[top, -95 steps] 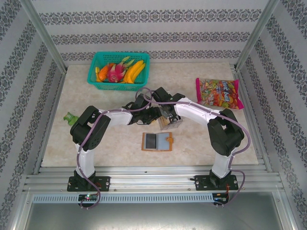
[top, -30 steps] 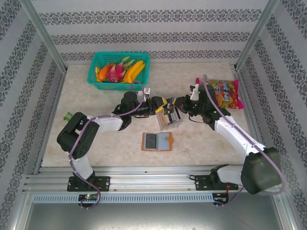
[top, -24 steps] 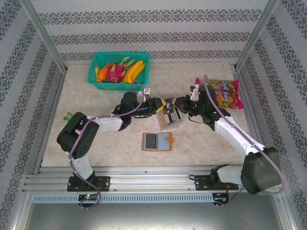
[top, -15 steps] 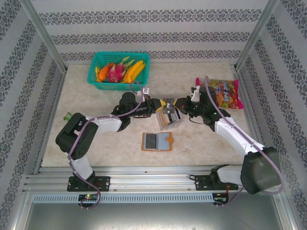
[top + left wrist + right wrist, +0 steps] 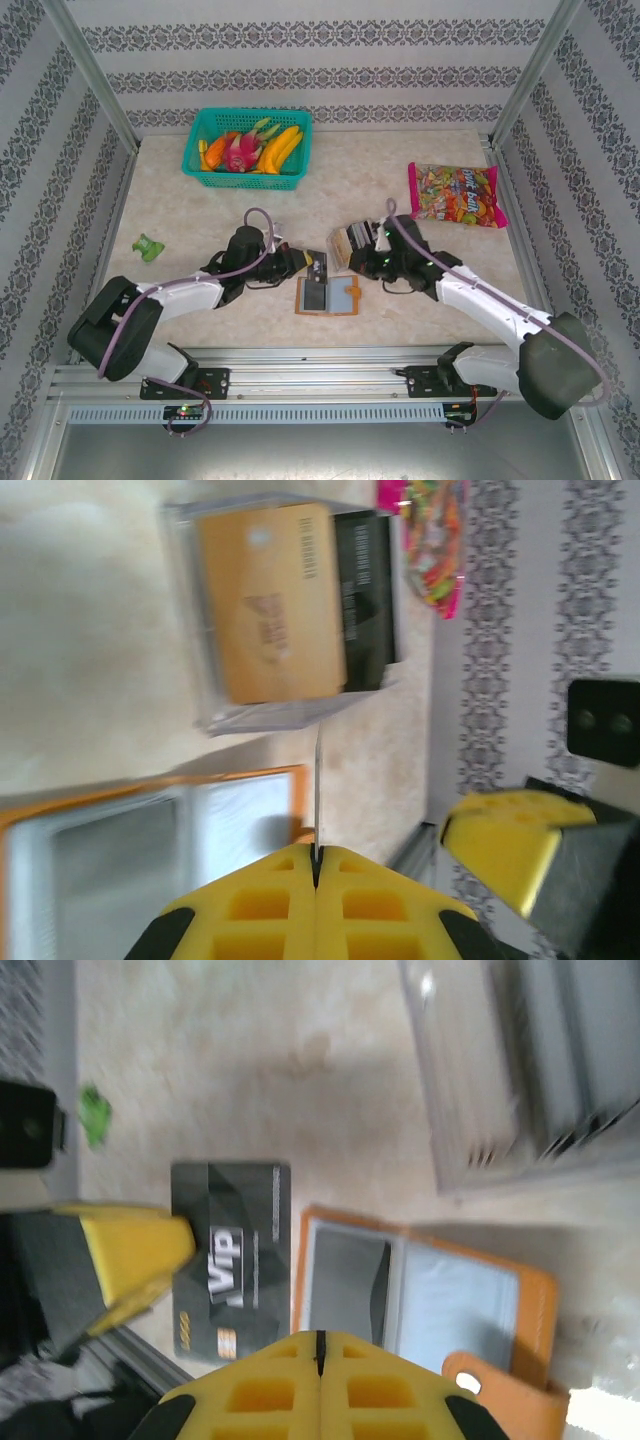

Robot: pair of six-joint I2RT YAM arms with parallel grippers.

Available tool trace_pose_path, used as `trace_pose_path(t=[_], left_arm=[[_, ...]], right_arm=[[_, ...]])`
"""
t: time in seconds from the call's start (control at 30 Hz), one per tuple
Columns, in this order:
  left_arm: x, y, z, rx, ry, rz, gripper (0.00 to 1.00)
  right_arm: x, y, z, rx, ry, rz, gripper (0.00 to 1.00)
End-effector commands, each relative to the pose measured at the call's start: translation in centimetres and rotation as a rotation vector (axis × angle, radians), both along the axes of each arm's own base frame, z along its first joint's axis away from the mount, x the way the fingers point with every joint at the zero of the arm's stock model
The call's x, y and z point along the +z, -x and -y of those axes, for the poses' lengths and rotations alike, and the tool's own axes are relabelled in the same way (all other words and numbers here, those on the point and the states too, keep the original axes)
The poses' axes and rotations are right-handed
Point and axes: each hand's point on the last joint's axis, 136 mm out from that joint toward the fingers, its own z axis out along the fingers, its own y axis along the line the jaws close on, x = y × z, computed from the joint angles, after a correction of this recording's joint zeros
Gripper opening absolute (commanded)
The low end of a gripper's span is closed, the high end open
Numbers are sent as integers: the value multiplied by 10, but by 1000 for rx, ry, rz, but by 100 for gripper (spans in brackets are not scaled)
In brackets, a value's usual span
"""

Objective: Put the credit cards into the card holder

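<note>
**Operator:** What is my left tool point(image 5: 317, 858) doing?

**Spotter:** Your left tool is pinching a dark card point(image 5: 240, 1210) between pads pressed tight together. In its own camera you see that card edge-on, a thin line rising from the seam. From above, the card sits at about 11 o'clock from the wallet point(image 5: 348, 298), over its far edge. I cannot tell whether the card touches the leather.

**Operator:** And the wallet?

**Spotter:** It lies open and flat on the table point(image 5: 420, 320), near the front middle, with its clear pockets facing up and its tab at the 3 o'clock side.

**Operator:** What about the right tool point(image 5: 320, 1345)?

**Spotter:** Your right tool has its pads pressed together, and I can see nothing between them. It hangs at about 1 o'clock from the wallet, close to the clear box point(image 5: 185, 610).

**Operator:** What's in the box?

**Spotter:** An orange card point(image 5: 270, 600) and a black card point(image 5: 365, 600), side by side. The box stands at 12 o'clock from the wallet, just beside it.

**Operator:** Anything else around?

**Spotter:** A basket point(image 5: 205, 175) of fruit at 11 o'clock, a candy bag point(image 5: 457, 193) at 2 o'clock, and a small green thing point(image 5: 150, 247) at 9 o'clock, all well apart from the wallet.
</note>
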Motion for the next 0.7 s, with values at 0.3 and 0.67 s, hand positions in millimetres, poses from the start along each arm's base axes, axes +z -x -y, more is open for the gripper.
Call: trace_pose_path(t=[0.3, 0.67], left_arm=[[-34, 19, 14, -68, -154, 12, 0], [-58, 23, 31, -108, -180, -16, 0]], right_arm=[[-74, 20, -6, 31, 339, -44, 2], [-106, 23, 33, -45, 436, -119, 3]])
